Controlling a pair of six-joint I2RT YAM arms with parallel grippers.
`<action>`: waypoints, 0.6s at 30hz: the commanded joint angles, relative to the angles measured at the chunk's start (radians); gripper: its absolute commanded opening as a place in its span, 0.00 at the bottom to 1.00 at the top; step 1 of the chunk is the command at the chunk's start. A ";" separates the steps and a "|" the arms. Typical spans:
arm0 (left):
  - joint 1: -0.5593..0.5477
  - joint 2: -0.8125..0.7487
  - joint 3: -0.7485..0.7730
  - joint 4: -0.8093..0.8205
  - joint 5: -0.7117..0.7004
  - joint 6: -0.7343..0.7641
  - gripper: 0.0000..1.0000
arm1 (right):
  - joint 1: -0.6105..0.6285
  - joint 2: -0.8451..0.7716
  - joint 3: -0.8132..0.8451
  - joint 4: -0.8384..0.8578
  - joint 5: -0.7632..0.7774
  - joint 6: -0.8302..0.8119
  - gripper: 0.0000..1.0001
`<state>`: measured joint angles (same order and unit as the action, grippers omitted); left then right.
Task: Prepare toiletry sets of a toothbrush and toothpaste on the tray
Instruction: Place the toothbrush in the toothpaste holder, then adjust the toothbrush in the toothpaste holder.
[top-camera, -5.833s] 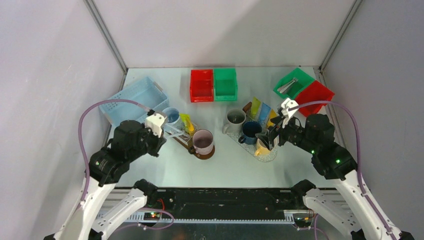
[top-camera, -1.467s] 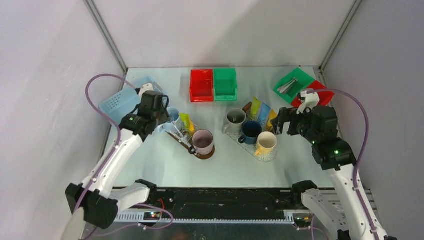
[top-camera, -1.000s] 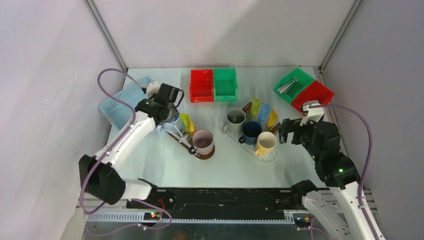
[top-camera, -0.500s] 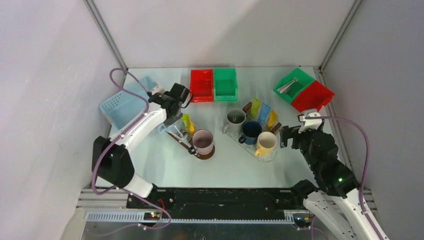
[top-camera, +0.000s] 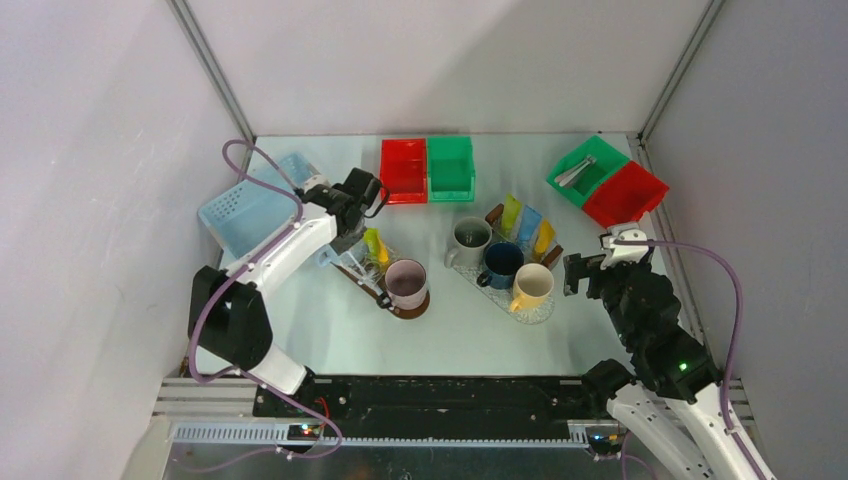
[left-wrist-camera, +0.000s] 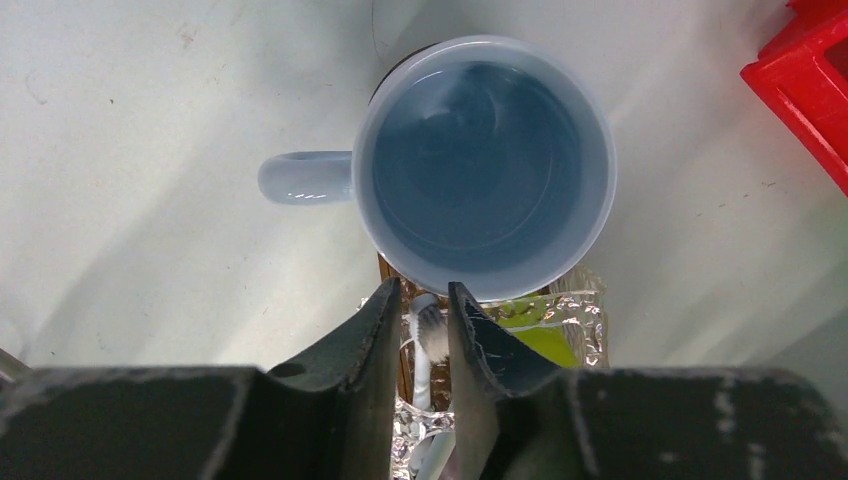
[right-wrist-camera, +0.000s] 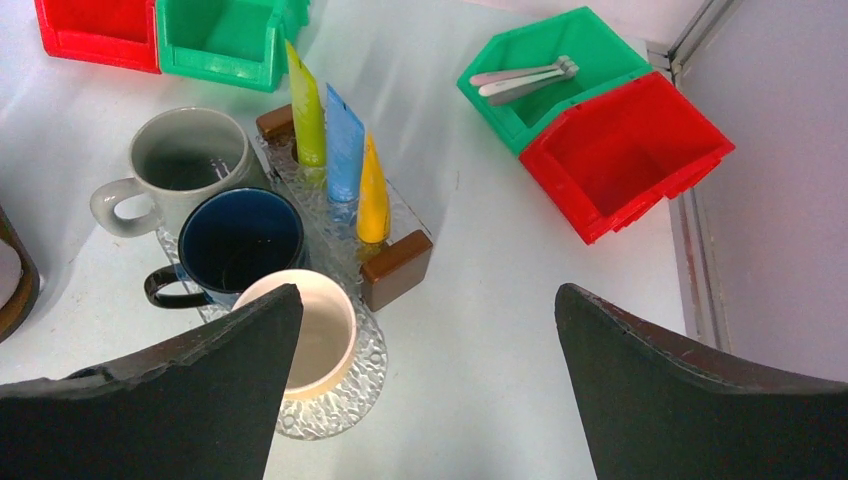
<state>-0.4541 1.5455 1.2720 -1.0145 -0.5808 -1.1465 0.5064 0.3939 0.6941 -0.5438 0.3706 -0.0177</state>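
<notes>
- toothbrush (left-wrist-camera: 430, 340): white, lying on the clear tray (left-wrist-camera: 590, 325). The bristle end is just beside the rim of the light blue mug (left-wrist-camera: 480, 160), on the mug's side facing the left wrist camera.
- long axis: the handle runs straight away from the mug and lines up with the slot between the left fingers. The jaws therefore bracket it across its width, not along its length.
- yellow-green tube (left-wrist-camera: 545, 340): on the same tray and the same side of the mug, just beside the toothbrush. It lies next to the finger farther from the mug's handle.
- left gripper (left-wrist-camera: 423, 292): tips almost at the mug rim, jaws nearly together with the brush head between them. Whether the pads are pressing on it or only flanking it cannot be told.
- right gripper (right-wrist-camera: 425, 295): well apart from the light blue mug, off on its tube side. Its jaws are spread wide and hold nothing, so the left arm is clearly the nearer.
- judgement: brush and tube sit paired by the mug. Any move up or down should stay in line with the handle, since a sideways drift would likely nudge the tube or clip the mug rim.
</notes>
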 joint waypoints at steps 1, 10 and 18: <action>-0.006 -0.004 0.041 -0.025 -0.037 -0.061 0.27 | 0.008 -0.013 -0.005 0.043 0.028 -0.019 1.00; -0.006 -0.062 0.056 -0.097 -0.115 -0.167 0.07 | 0.014 -0.016 -0.009 0.044 0.028 -0.022 1.00; -0.006 -0.145 0.045 -0.133 -0.187 -0.289 0.05 | 0.019 -0.022 -0.009 0.042 0.030 -0.027 1.00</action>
<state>-0.4545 1.4677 1.2873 -1.1114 -0.6704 -1.3281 0.5179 0.3870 0.6838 -0.5430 0.3820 -0.0341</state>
